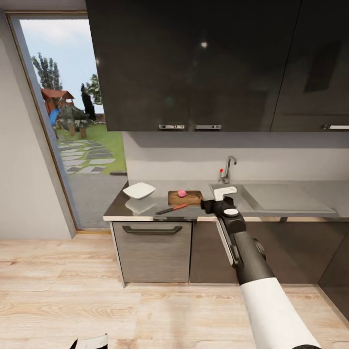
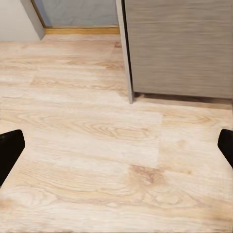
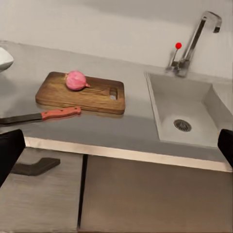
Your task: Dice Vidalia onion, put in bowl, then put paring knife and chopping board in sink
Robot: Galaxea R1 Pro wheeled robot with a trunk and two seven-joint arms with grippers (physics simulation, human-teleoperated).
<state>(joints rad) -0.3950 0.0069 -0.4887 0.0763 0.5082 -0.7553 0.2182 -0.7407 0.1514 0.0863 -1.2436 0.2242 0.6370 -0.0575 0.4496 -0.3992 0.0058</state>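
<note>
The right gripper (image 3: 116, 145) shows in its wrist view as two black fingertips cut off at opposite edges of the frame, set wide apart with nothing between them; in the head view the black-and-white right arm (image 1: 252, 261) reaches forward from the lower right, its wrist hovering over the front lip of the grey steel countertop (image 1: 145, 209), and the fingers themselves are hidden behind the wrist housing. Just beyond that gripper and off toward the robot's left lies the red-handled paring knife (image 3: 41, 116), its blade tip cut off by the frame edge, on bare counter beside the near edge of the rectangular brown wooden chopping board (image 3: 82, 93). The pink, round Vidalia onion (image 3: 76, 80) rests whole on the board's far left part. Ahead and to the right of the gripper the steel sink (image 3: 187, 114) sits open, its drain visible, with the chrome tap (image 3: 194, 41) behind it. Farther left, the white square bowl (image 1: 139, 190) stands near the counter's end, well apart from the board. The left gripper (image 2: 116, 145) hangs low over the pale wood-plank floor (image 2: 97, 145), fingertips likewise spread wide and clipped at the frame edges, beside a grey cabinet corner (image 2: 128, 53).
</note>
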